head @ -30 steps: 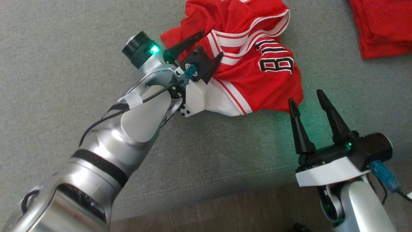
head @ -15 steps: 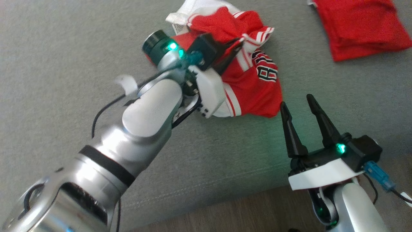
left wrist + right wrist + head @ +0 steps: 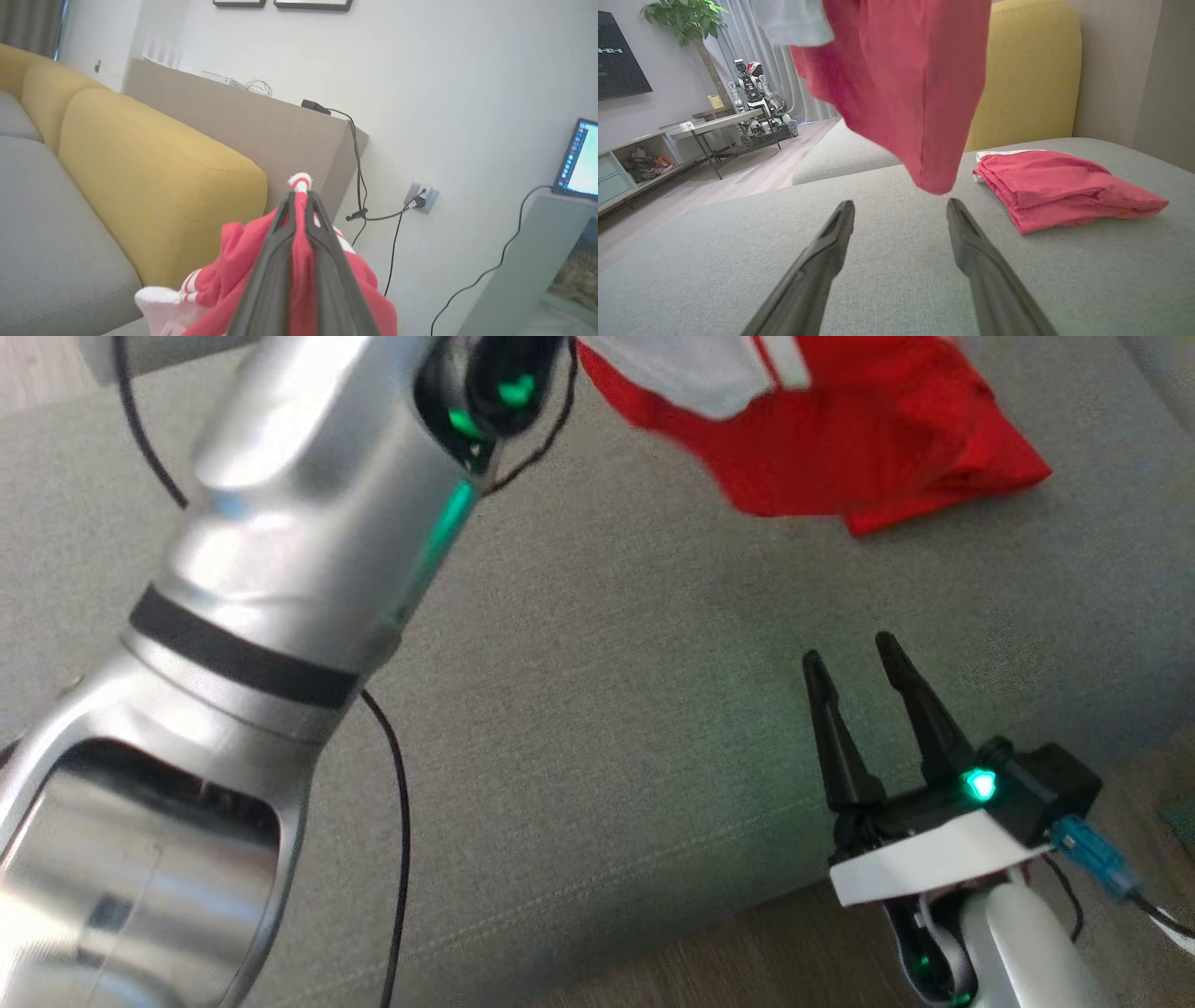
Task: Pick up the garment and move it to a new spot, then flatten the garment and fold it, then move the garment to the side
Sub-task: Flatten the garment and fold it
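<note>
The left gripper [image 3: 301, 198] is clamped tight on a bunch of the garment [image 3: 303, 261] — red cloth with white trim squeezed between its two dark fingers, with a small tuft poking past the tips. The gripper is raised and points toward a pale wall. In the right wrist view the garment hangs in the air at 12 o'clock, its lowest corner low over the grey sofa seat [image 3: 878, 280]. The right gripper [image 3: 900, 204] holds nothing. Its fingers stand well apart, just short of that hanging corner. In the head view it sits at 4 o'clock, near the seat's front edge. A folded red garment [image 3: 1059, 191] lies on the seat at 2 o'clock from the right gripper — near the yellow backrest [image 3: 1031, 70].
</note>
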You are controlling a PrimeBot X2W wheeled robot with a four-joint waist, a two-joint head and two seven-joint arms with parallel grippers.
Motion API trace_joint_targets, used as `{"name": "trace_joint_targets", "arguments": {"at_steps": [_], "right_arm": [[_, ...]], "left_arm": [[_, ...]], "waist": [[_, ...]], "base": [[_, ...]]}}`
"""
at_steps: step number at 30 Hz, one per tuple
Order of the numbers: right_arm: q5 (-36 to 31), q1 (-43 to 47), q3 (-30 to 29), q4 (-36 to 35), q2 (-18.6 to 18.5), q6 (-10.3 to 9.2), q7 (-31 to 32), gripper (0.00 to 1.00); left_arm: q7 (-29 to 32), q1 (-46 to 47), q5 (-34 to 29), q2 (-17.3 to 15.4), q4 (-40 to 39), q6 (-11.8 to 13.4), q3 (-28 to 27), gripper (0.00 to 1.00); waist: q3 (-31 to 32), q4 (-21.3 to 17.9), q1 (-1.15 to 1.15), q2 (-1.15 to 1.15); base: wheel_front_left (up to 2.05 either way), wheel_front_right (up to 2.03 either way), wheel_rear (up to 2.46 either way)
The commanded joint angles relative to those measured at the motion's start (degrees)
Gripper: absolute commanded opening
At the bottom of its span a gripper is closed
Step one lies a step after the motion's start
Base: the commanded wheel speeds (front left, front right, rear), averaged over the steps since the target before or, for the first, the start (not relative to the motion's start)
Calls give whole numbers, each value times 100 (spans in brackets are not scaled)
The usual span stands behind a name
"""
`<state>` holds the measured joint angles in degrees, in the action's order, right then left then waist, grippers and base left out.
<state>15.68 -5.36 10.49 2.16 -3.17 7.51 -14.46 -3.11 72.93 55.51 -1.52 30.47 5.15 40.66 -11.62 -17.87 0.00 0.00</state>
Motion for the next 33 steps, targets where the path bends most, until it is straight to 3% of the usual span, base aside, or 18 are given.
{"name": "trace_joint_targets", "arguments": {"at_steps": [1, 3, 9, 15, 16, 17, 18, 21, 28, 33], "right_arm": [[21, -26, 106, -165, 29, -2, -54, 100], [20, -22, 94, -181, 29, -2, -54, 100], [-24, 37, -14, -214, 29, -2, -54, 100], [-183, -55, -61, -219, 29, -2, -54, 100], [-215, -65, -93, -223, 29, -2, -54, 100], [-243, -69, -115, -224, 29, -2, -54, 100], [-275, -68, -126, -220, 29, -2, -54, 100], [-333, -58, -158, -211, 29, -2, -54, 100], [-348, -48, -76, -175, 29, -2, -54, 100], [-323, -33, -69, -169, 29, -2, -54, 100]], "left_arm": [[6, 169, 37, -136, -53, 47, -174, 0], [23, 1, 83, -143, 152, 116, -127, 0], [-663, -1405, -456, -513, 251, -262, 609, 0], [-1136, -2547, -1369, -603, 323, -119, 1404, 0], [-1152, -2666, -1456, -578, 302, -67, 1461, 31], [-1162, -2753, -1586, -567, 274, -16, 1553, 85], [-1169, -2836, -1683, -551, 226, 42, 1616, 100], [-1172, -2933, -2094, -578, 112, 233, 1943, 100], [-883, -2422, -3267, -829, -207, 1062, 2543, 100], [-586, -2337, -3493, -934, -628, 1255, 2712, 100]], "waist": [[25, 16, 0, 0], [42, 57, 0, 0], [-83, 291, 0, 0], [-333, 540, 0, 0], [-357, 584, 0, 0], [-370, 619, 0, 0], [-379, 652, 0, 0], [-385, 738, 0, 0], [-340, 750, 0, 0], [-330, 679, 0, 0]], "base": [[0, 0, 0], [0, 0, 0], [0, 0, 0], [0, 0, 0], [0, 0, 0], [0, 0, 0], [0, 0, 0], [0, 0, 0], [0, 0, 0], [0, 0, 0]]}}
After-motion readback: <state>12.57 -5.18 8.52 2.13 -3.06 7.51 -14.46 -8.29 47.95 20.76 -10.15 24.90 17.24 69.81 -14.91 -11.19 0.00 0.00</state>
